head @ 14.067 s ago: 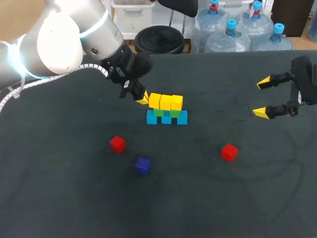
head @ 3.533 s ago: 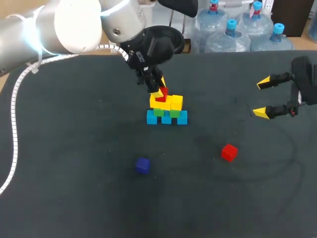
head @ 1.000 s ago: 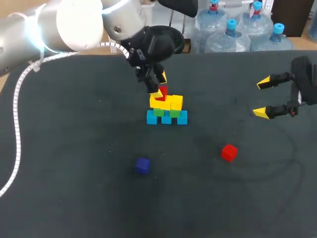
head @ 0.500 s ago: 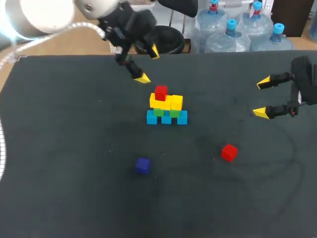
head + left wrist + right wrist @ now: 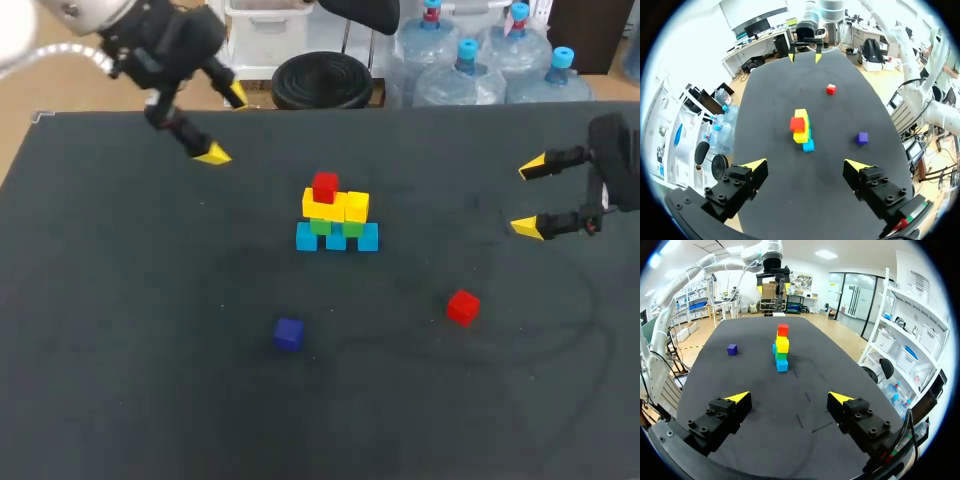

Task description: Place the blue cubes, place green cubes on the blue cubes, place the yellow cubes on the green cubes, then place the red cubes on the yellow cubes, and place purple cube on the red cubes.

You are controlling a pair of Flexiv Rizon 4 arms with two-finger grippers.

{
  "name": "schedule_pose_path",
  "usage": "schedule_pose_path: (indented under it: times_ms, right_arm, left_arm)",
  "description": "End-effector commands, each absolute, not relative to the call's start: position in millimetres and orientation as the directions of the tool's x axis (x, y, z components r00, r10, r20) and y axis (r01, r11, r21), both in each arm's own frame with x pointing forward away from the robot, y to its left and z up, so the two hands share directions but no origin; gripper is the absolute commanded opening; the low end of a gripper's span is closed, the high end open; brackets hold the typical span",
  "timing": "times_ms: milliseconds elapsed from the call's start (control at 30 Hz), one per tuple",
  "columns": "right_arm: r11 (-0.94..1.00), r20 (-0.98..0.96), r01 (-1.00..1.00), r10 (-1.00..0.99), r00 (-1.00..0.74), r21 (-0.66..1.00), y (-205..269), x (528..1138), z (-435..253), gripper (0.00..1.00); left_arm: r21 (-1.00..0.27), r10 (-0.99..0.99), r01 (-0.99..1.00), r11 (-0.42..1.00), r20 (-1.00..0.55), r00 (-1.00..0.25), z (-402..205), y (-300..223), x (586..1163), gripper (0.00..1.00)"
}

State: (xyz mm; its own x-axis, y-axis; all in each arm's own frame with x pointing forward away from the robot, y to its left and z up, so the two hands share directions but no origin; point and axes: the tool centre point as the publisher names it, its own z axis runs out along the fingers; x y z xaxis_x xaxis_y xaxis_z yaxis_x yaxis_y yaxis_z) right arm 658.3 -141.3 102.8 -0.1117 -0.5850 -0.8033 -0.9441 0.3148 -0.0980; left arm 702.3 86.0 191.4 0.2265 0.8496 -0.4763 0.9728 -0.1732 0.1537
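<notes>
Mid-table stands a stack: three light blue cubes (image 5: 337, 240) at the bottom, two green cubes (image 5: 321, 227) on them, then yellow cubes (image 5: 337, 207), and one red cube (image 5: 325, 187) on top. The wrist views show this stack (image 5: 801, 131) (image 5: 781, 352) ahead of each gripper. A second red cube (image 5: 463, 307) (image 5: 831, 89) lies loose to the front right. The purple cube (image 5: 288, 334) (image 5: 862, 138) (image 5: 732, 349) lies in front of the stack. My left gripper (image 5: 225, 125) (image 5: 806, 165) hangs open and empty at the back left. My right gripper (image 5: 530, 197) (image 5: 788, 397) is open and empty at the right.
The dark table (image 5: 150, 350) has bare cloth all around the stack. Each arm is well apart from the cubes. The table's back edge runs just behind my left gripper.
My left gripper let go of the red cube on the yellow row, opened wide, and pulled up and away to the back left. The right arm has not moved.
</notes>
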Motion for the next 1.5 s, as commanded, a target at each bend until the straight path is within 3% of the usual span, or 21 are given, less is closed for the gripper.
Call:
schedule_pose_path:
  times_ms: [33, 233, 900, 1500]
  right_arm:
    - [0.315, -0.805, -0.944, -0.584, -0.110, -0.099, -141, 659, 102, 1.00]
    - [0.315, -0.805, -0.944, -0.584, -0.110, -0.099, -141, 659, 102, 1.00]
    - [0.312, -0.802, -0.944, -0.588, -0.104, -0.106, -142, 658, 101, 1.00]
    - [0.293, -0.826, -0.950, -0.558, -0.080, -0.106, -142, 606, 81, 1.00]
  left_arm:
    - [0.266, 0.836, 0.958, -0.104, -0.499, 0.229, 192, 108, 676, 1.00]
    - [0.298, 0.788, 0.934, -0.195, -0.520, 0.330, 195, 122, 656, 1.00]
    - [0.280, 0.820, 0.950, -0.137, -0.506, 0.267, 186, 144, 637, 1.00]
    - [0.280, 0.820, 0.950, -0.137, -0.506, 0.267, 186, 144, 637, 1.00]
